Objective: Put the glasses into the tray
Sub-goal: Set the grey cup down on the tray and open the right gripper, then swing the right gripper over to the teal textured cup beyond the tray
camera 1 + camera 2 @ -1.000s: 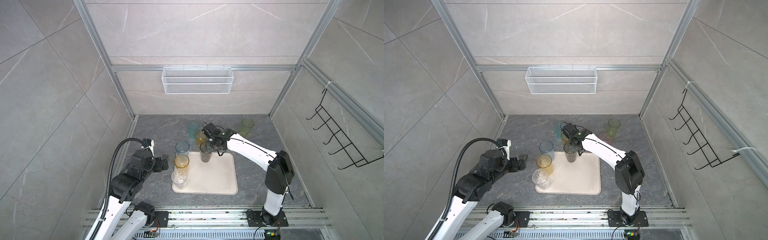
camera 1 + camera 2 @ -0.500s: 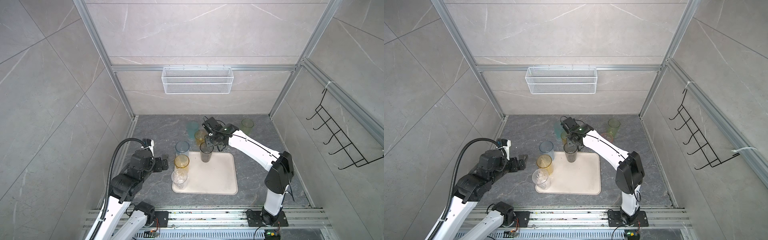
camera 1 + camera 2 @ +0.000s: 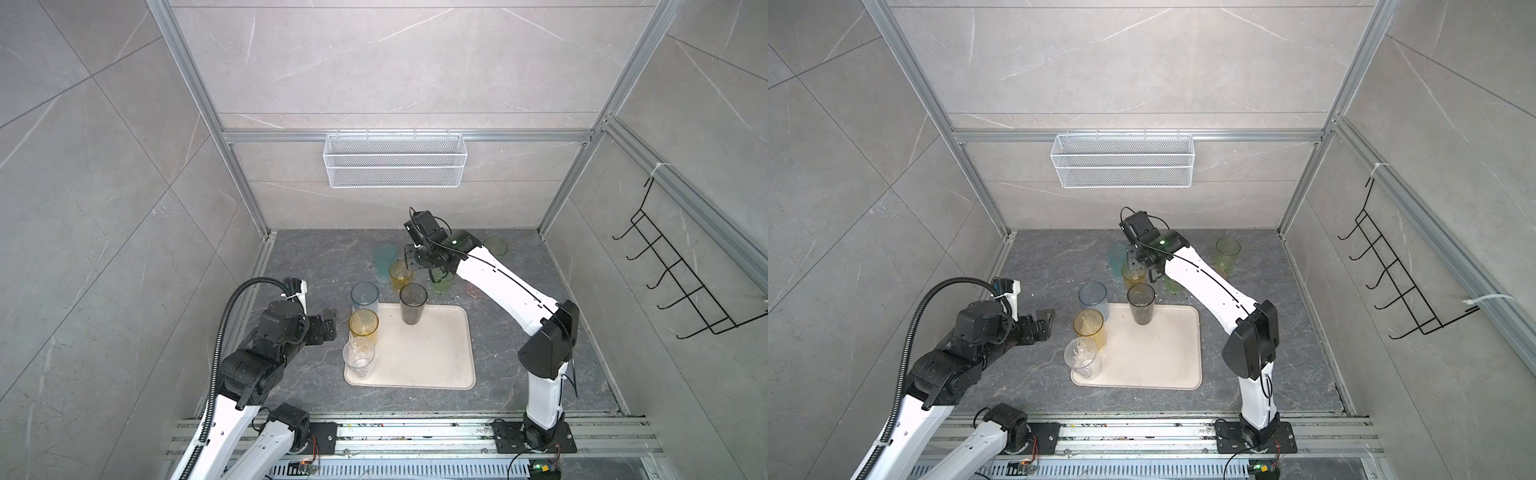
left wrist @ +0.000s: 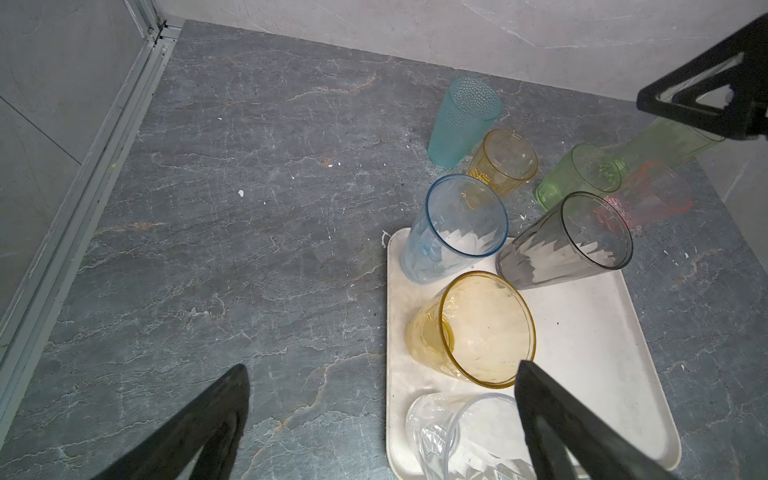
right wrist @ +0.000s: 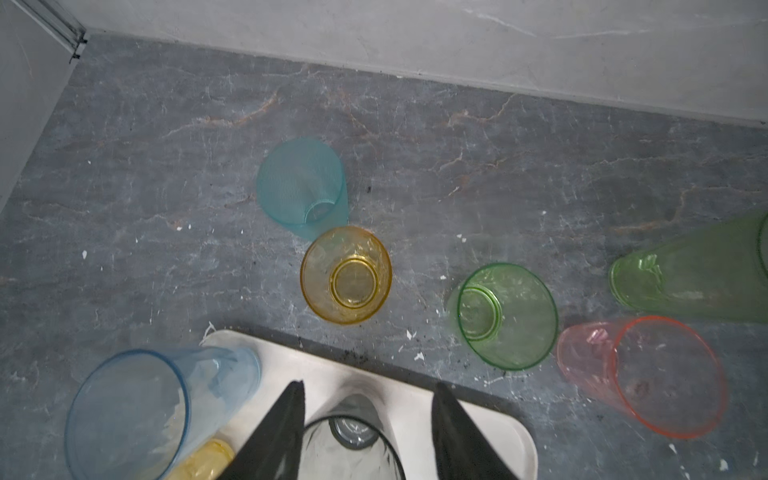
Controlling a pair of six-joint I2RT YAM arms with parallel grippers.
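Note:
The cream tray (image 3: pixel 432 353) holds a tall grey glass (image 3: pixel 413 303), a blue glass (image 3: pixel 364 297), an amber glass (image 3: pixel 363 326) and a clear glass (image 3: pixel 358 357). On the floor behind it stand a teal glass (image 3: pixel 384 257), a short amber glass (image 3: pixel 400 274), a short green glass (image 5: pixel 505 313), a pink glass (image 5: pixel 640 374) and a tall green glass (image 3: pixel 495 247). My right gripper (image 5: pixel 369 385) hangs open above the grey glass (image 5: pixel 353 444), touching nothing. My left gripper (image 4: pixel 382 368) is open and empty, left of the tray (image 4: pixel 582 332).
A white wire basket (image 3: pixel 394 160) hangs on the back wall and a black hook rack (image 3: pixel 681 282) on the right wall. Metal rails run along the floor's edges. White specks litter the dark stone floor (image 3: pixel 316 257).
My right gripper has opened, let go of the grey glass on the tray, and lifted back toward the far wall. The left arm has not moved.

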